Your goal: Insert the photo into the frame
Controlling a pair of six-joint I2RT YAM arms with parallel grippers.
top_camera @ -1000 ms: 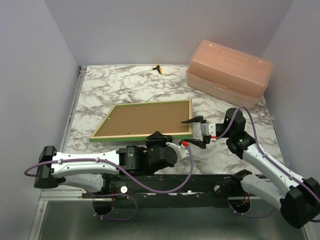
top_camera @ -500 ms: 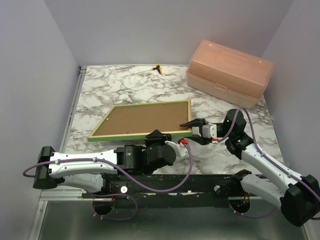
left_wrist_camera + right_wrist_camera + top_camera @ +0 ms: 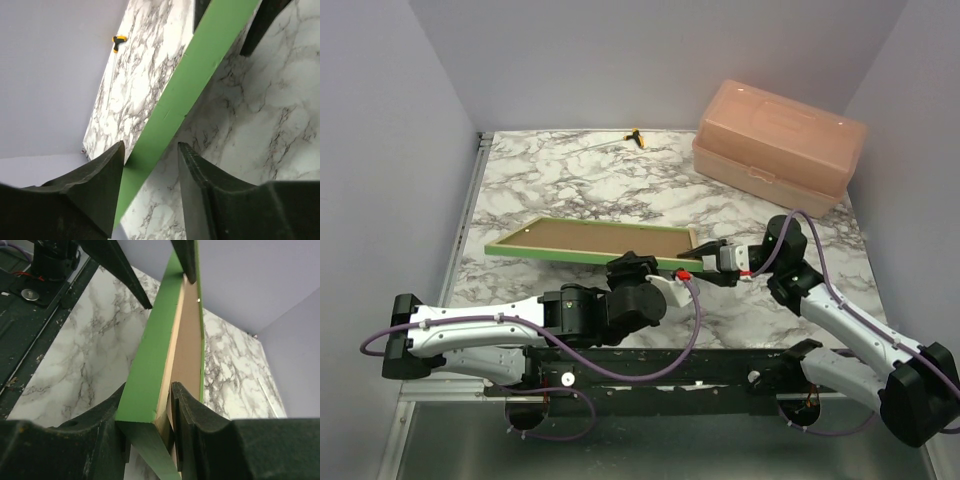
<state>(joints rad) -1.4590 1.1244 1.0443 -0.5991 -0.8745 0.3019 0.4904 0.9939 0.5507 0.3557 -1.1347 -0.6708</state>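
Now | frame [image 3: 560, 253] tilted, green rails | right claw [image 3: 147, 391] grasping its corner | left claw [image 3: 148, 156] released astride rail

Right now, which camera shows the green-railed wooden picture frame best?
Top external: the whole green-railed wooden picture frame shows, tilted, near edge raised. Left wrist shows only one green rail; right wrist shows only a corner with brown backing.

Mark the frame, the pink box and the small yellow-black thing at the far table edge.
frame [image 3: 550, 254]: top view, green near rail.
pink box [image 3: 780, 140]: top view, lid top.
yellow-black thing [image 3: 636, 136]: top view, its body.
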